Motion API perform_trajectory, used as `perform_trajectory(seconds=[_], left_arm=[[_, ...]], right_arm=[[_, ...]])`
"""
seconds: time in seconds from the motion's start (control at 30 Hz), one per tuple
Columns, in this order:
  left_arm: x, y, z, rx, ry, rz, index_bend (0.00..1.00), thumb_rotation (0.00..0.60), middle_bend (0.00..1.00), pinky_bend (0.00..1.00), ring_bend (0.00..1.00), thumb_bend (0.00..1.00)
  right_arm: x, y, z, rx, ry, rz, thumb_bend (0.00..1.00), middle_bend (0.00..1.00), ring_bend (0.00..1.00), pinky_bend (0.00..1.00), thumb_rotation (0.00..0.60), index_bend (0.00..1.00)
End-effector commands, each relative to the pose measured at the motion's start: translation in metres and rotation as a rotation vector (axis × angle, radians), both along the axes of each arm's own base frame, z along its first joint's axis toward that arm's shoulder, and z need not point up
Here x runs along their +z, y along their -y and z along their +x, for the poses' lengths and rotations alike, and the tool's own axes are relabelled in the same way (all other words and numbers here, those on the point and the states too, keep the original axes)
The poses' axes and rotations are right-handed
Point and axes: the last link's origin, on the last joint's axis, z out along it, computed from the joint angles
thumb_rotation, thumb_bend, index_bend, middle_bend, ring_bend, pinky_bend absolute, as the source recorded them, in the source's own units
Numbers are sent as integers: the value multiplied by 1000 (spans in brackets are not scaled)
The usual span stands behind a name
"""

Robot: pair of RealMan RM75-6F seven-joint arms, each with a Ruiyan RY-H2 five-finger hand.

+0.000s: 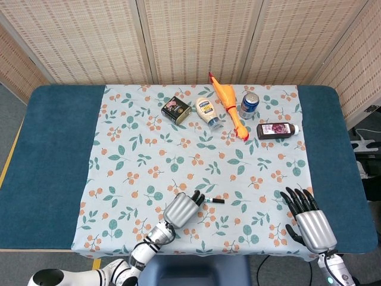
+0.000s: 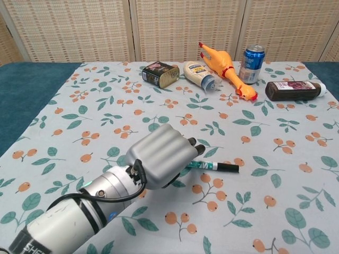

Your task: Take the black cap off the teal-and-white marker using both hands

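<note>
The teal-and-white marker [image 2: 207, 165] lies flat on the floral cloth, its black cap [image 2: 228, 168] pointing right. My left hand [image 2: 159, 156] covers the marker's left end, fingers curled down over the barrel; whether they grip it is hidden. In the head view the same left hand [image 1: 182, 208] sits just left of the exposed cap [image 1: 218, 201]. My right hand [image 1: 309, 219] rests near the table's front right edge with its fingers spread and nothing in it, well right of the marker. It does not appear in the chest view.
Along the far side of the cloth stand a dark tin [image 1: 175, 110], a mayonnaise bottle [image 1: 207, 112], a rubber chicken [image 1: 229, 108], a blue can [image 1: 249, 104] and a dark bottle [image 1: 277, 130] lying down. Teal table surface [image 1: 53, 155] flanks the cloth.
</note>
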Motion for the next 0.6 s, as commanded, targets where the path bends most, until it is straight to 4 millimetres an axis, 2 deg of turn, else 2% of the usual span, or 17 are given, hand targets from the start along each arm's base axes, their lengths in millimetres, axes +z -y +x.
perform_trajectory(seconds=[0.03, 0.6], left_arm=[[-2, -2, 1, -6, -13, 6, 280, 600, 328, 1000, 984, 425], [-6, -7, -1, -8, -72, 32, 370, 600, 452, 1000, 986, 422]], right_arm=[[0, 0, 0, -1, -1, 0, 250, 0, 0, 0, 600, 0], [2, -2, 1, 2, 8, 1, 250, 0, 0, 0, 600, 0]])
